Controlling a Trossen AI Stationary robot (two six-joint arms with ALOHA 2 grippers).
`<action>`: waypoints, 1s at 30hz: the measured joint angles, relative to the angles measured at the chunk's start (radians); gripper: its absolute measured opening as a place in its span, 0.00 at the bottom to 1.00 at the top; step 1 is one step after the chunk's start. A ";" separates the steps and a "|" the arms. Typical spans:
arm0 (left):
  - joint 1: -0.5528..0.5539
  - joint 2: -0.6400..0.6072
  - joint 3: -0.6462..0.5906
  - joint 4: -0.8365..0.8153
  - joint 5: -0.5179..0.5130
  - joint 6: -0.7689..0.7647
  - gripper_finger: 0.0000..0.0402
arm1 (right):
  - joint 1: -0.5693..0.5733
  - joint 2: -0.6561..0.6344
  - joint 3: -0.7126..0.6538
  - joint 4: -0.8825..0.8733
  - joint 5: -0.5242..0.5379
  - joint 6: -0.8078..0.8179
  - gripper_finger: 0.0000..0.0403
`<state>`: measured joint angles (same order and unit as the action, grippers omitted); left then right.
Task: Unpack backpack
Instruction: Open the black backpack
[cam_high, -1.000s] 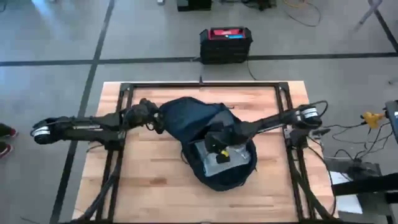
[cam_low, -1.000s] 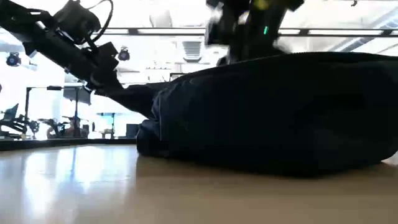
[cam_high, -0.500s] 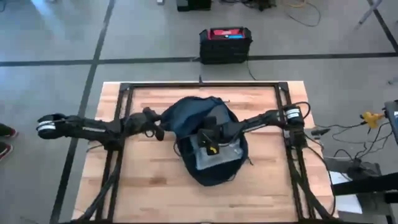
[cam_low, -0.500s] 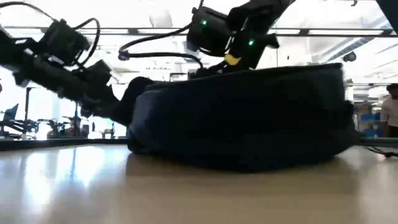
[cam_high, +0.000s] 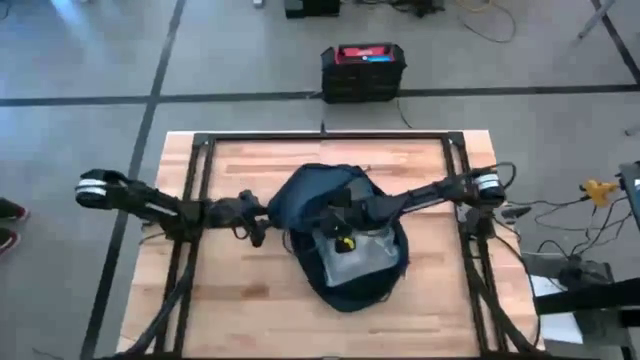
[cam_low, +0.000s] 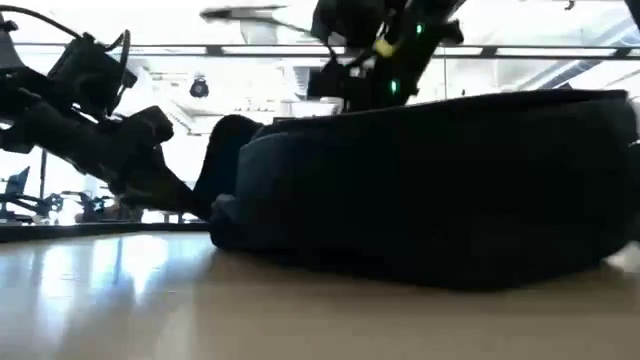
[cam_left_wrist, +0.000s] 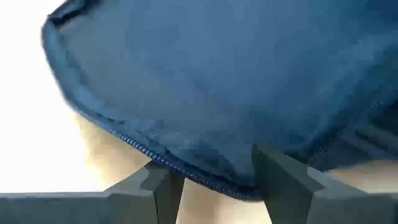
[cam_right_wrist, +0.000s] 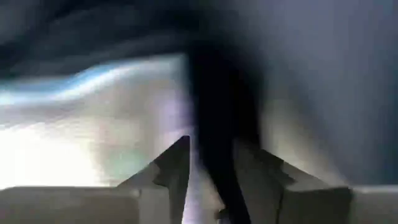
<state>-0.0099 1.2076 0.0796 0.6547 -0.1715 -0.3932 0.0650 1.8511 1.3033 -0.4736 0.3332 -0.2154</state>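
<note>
Backpack (cam_high: 340, 245): dark navy, lying mid-worktop (cam_high: 240, 300), long axis running from the far edge toward the near edge, opening up, pale lining exposed.

Right end effector (cam_high: 341, 230): nearer, directly above the opening, reaching in from the right; fingers narrowly parted astride a dark strap or fold, grip uncertain.

Left end effector (cam_left_wrist: 211, 177): at the bag's left rim, fingers apart either side of the zipped edge, not visibly clamped.

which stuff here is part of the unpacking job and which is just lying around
Part of the job:
backpack, open on the table
left gripper at its edge
right gripper inside its opening

Lying about:
black box with red top on the floor
cables beside the table
</note>
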 joint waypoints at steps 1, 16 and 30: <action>-0.023 0.003 0.014 0.000 0.000 -0.001 0.42 | 0.001 -0.011 0.000 -0.014 -0.002 -0.003 0.24; -0.130 -0.109 0.331 -0.832 -0.291 0.049 0.46 | 0.103 -0.036 -0.005 -0.141 -0.123 0.046 0.32; -0.126 -0.194 0.595 -1.275 -0.229 -0.130 0.65 | 0.088 -0.033 -0.056 -0.122 -0.121 0.085 0.35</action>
<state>-0.1359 1.0141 0.6746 -0.6200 -0.4004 -0.5235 0.1529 1.8183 1.2469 -0.5957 0.2127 -0.1308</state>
